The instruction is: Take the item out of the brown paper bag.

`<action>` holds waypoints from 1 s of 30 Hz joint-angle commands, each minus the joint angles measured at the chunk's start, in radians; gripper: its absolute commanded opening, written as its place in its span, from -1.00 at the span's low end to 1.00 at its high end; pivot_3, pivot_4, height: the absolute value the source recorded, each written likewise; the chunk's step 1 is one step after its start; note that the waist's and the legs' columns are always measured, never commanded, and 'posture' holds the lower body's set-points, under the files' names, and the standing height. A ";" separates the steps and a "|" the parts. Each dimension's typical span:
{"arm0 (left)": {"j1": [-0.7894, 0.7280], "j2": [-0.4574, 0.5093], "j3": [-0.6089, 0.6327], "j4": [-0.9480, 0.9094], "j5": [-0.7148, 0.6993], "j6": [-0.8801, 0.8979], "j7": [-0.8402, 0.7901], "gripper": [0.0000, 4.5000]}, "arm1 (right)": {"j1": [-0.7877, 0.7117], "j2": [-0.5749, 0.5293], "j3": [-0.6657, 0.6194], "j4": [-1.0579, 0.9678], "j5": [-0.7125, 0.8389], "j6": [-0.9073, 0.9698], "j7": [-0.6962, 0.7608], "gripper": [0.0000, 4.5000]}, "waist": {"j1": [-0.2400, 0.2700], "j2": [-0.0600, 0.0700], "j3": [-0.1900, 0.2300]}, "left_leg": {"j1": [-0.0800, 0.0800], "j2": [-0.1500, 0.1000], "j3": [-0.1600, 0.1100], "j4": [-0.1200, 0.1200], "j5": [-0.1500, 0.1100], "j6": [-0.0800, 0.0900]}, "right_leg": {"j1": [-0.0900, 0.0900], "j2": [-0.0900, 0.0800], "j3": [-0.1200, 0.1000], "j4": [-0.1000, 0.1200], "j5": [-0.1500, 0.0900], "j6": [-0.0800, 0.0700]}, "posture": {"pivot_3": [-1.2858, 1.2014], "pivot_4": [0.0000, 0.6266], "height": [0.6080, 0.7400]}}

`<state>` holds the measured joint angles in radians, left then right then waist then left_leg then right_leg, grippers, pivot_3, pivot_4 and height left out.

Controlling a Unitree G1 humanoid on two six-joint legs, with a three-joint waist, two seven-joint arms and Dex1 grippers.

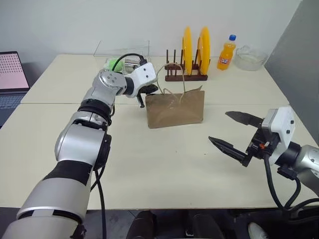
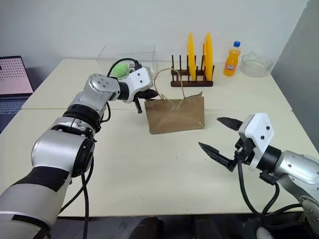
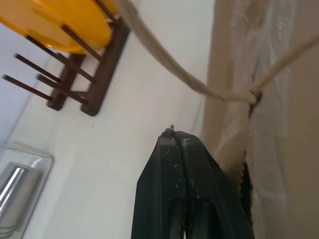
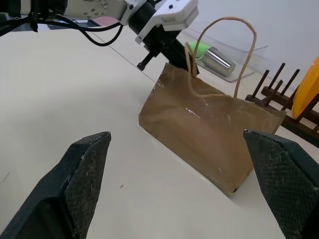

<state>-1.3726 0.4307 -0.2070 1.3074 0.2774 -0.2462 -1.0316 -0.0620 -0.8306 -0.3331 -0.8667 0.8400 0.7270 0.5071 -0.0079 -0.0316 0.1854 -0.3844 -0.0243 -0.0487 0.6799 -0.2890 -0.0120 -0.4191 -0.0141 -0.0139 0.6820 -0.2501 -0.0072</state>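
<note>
The brown paper bag (image 1: 175, 109) stands upright in the middle of the table, and one tan cord handle (image 1: 172, 74) loops up above it. My left gripper (image 1: 147, 94) is shut at the bag's top left corner. In the left wrist view its fingertips (image 3: 173, 135) are pressed together right beside the bag's serrated paper edge (image 3: 245, 181); I see no paper between them. My right gripper (image 1: 218, 126) stands wide open to the right of the bag and nearer to me, holding nothing. The item is hidden.
A wooden dish rack (image 1: 187, 74) with two yellow plates stands behind the bag. An orange soda bottle (image 1: 227, 52) and a glass bowl (image 1: 250, 57) are at the back right. A clear container (image 1: 122, 55) is at the back left, and a laptop (image 1: 12, 74) at the far left.
</note>
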 commanded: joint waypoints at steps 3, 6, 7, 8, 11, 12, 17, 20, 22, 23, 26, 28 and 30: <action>-0.029 -0.019 0.026 -0.009 -0.035 0.038 -0.145 -1.00 | 0.010 -0.027 -0.048 -0.052 0.055 -0.005 0.003 1.00 | 0.002 0.000 0.000 | 0.000 0.000 0.000 0.000 0.000 0.000 | 0.000 0.000 0.000 0.000 0.000 0.000 | 0.03 -0.52 1.00; -0.022 -0.020 0.039 -0.029 -0.063 0.072 -0.270 -1.00 | 0.045 -0.065 -0.085 -0.061 0.106 0.011 0.040 1.00 | 0.003 0.000 0.000 | 0.000 0.000 0.000 0.000 0.000 0.000 | 0.000 0.000 0.000 0.000 0.000 0.000 | 0.03 -0.52 1.00; -0.018 -0.017 0.041 -0.039 -0.072 0.082 -0.309 -1.00 | 0.058 -0.078 -0.098 -0.063 0.122 0.014 0.052 1.00 | 0.003 0.000 0.000 | 0.000 0.000 0.000 0.000 0.000 0.000 | 0.000 0.000 0.000 0.000 0.000 0.000 | 0.03 -0.52 1.00; -0.015 -0.015 0.041 -0.046 -0.078 0.088 -0.331 -1.00 | 0.066 -0.087 -0.106 -0.063 0.132 0.015 0.057 1.00 | 0.002 0.000 0.000 | 0.000 0.000 0.000 0.000 0.000 0.000 | 0.000 0.000 0.000 -0.001 0.000 0.000 | 0.03 -0.52 1.00; 0.012 -0.001 0.044 -0.096 -0.107 0.130 -0.436 -1.00 | 0.092 -0.107 -0.135 -0.057 0.145 0.011 0.071 1.00 | 0.001 0.000 0.000 | 0.000 0.000 0.000 0.000 0.000 0.000 | 0.000 0.000 0.000 0.000 0.000 0.000 | 0.03 -0.52 1.00; 0.028 0.002 0.045 -0.123 -0.118 0.153 -0.467 -1.00 | 0.096 -0.109 -0.140 -0.052 0.142 0.007 0.072 1.00 | 0.001 0.000 0.000 | 0.000 0.000 0.000 0.000 0.000 0.000 | 0.000 0.000 0.000 0.000 0.000 0.001 | 0.03 -0.52 1.00; 0.151 0.030 0.016 -0.350 -0.172 0.249 -0.574 -1.00 | 0.096 -0.110 -0.135 -0.042 0.134 -0.003 0.073 1.00 | 0.000 0.000 0.000 | 0.001 0.000 0.000 0.000 0.000 0.000 | 0.001 0.000 0.001 0.000 -0.001 0.001 | 0.03 -0.52 1.00; 0.251 0.072 -0.037 -0.563 -0.245 0.342 -0.583 -1.00 | 0.096 -0.107 -0.126 -0.036 0.123 -0.010 0.080 1.00 | -0.001 0.000 0.000 | 0.001 0.001 0.000 0.000 0.000 0.000 | 0.001 0.000 0.001 0.000 0.000 0.000 | 0.03 -0.52 1.00; 0.288 0.090 -0.043 -0.657 -0.271 0.399 -0.583 -1.00 | 0.095 -0.106 -0.121 -0.032 0.118 -0.014 0.083 1.00 | 0.000 0.000 0.000 | 0.002 0.001 0.000 0.000 0.000 0.000 | 0.001 0.000 0.002 0.000 0.000 0.000 | 0.03 -0.52 1.00; 0.299 0.096 -0.036 -0.689 -0.277 0.415 -0.583 -1.00 | 0.093 -0.105 -0.117 -0.029 0.115 -0.016 0.084 1.00 | 0.000 0.000 0.000 | 0.001 0.001 0.000 0.000 0.000 0.000 | 0.001 0.000 0.001 0.000 0.000 0.000 | 0.03 -0.52 1.00; 0.312 0.109 -0.018 -0.748 -0.291 0.455 -0.556 -1.00 | 0.092 -0.104 -0.106 -0.023 0.106 -0.023 0.090 1.00 | 0.000 0.000 0.000 | 0.002 0.001 0.000 0.000 0.000 0.000 | 0.001 0.000 0.001 0.000 0.000 0.001 | 0.03 -0.52 1.00; 0.306 0.119 0.006 -0.775 -0.308 0.499 -0.518 -1.00 | 0.087 -0.105 -0.098 -0.017 0.101 -0.028 0.094 1.00 | 0.001 0.000 0.000 | 0.001 0.001 0.000 0.000 0.000 0.000 | 0.001 0.000 0.001 0.000 -0.001 0.001 | 0.03 -0.52 1.00; 0.304 0.131 0.029 -0.802 -0.323 0.547 -0.476 -1.00 | 0.085 -0.105 -0.096 -0.014 0.097 -0.032 0.096 1.00 | 0.001 0.000 0.000 | 0.002 0.001 0.000 0.000 0.000 0.000 | 0.002 0.000 0.001 0.000 -0.001 0.001 | 0.03 -0.52 1.00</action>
<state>-1.0531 0.5436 -0.2210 0.5480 -0.0216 0.2687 -1.5366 0.0297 -0.9336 -0.4129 -0.8739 0.9424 0.7210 0.5948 -0.0072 -0.0313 0.1853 -0.3829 -0.0237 -0.0489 0.6803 -0.2890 -0.0120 -0.4176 -0.0137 -0.0126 0.6815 -0.2510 -0.0057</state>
